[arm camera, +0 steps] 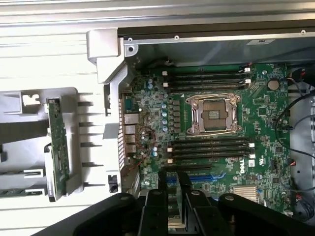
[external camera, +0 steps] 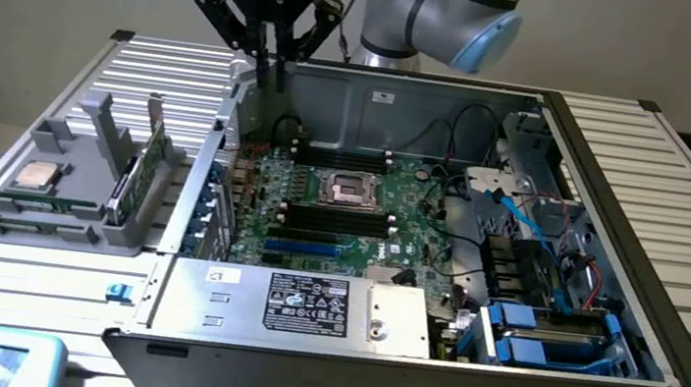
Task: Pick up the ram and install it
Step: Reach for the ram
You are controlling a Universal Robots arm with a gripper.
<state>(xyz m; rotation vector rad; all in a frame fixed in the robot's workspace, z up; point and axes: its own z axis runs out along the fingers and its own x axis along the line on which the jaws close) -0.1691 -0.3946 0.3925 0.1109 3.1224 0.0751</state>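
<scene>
Black two-finger gripper (external camera: 269, 73) hangs in the upper left-centre of the exterior frame. It points straight down above the back-left corner of the open dark-grey computer case (external camera: 462, 104). Its fingers are drawn nearly together, with a thin slit between them and nothing gripped. In the wrist view the gripper (arm camera: 175, 173) sits over the case (arm camera: 197, 49), and its dark fingers (arm camera: 167, 189) are set side by side.

Ram (external camera: 132, 185): a long, narrow green circuit-board stick with small dark chips. It stands on its long edge in a slot of the pale grey plastic holder (external camera: 78, 225), at middle left of the exterior frame.

Relative to the tool, the ram lies below and to the frame's left of the gripper, well apart from it. It is outside the case, with the case's left wall between the two. In the wrist view the ram (arm camera: 58, 152) rests in the holder (arm camera: 88, 123), at the lower left edge of the frame and away from the fingers.

The holder also carries a square silver-topped processor chip (external camera: 38, 174), apart from the ram.

Inside the case lies the green motherboard (external camera: 375, 172) (arm camera: 266, 123). Its black memory slots (external camera: 336, 217) (arm camera: 209, 146) flank a square metal processor socket (external camera: 349, 187) (arm camera: 212, 114).

Arm pose: the silver-and-pale-blue arm joint (external camera: 454, 14) sits at top centre of the exterior frame, behind the case's rear wall. The wrist reaches from it toward frame left and holds the gripper vertical.

Case and holder rest on a slatted aluminium table (external camera: 663, 183).
</scene>
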